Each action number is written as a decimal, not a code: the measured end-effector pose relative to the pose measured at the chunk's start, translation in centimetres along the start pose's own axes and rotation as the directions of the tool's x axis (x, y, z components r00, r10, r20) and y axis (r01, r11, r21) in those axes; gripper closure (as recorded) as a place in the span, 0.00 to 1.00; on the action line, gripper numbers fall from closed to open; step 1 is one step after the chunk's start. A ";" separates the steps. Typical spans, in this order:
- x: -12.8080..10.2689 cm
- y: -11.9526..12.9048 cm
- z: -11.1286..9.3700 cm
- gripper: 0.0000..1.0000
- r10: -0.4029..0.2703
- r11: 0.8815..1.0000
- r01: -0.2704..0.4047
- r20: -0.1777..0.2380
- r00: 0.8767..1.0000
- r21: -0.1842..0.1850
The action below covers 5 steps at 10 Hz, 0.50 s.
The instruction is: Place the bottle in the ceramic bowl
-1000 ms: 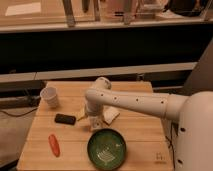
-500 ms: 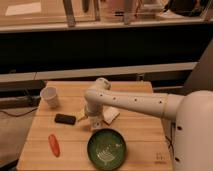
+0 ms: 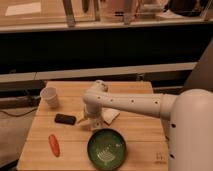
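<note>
The white arm reaches from the right to mid-frame over the light wooden table [image 3: 140, 142]. Its gripper [image 3: 89, 121] hangs low, just above the round glossy dark green ceramic bowl [image 3: 106, 149]. A slender whitish plastic bottle [image 3: 82, 118] seems to sit at its tip. I cannot tell whether the gripper is holding it. A flat black object [image 3: 65, 119] lies just to the left, and a white paper cup [image 3: 50, 96] stands at the upper left.

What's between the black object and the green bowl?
In the camera view, the gripper, low over the table, right of the black object and up-left of the ceramic bowl.
</note>
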 end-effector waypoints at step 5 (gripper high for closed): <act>0.1 -0.1 0.7 0.74 0.001 1.000 0.000 0.002 1.000 -0.016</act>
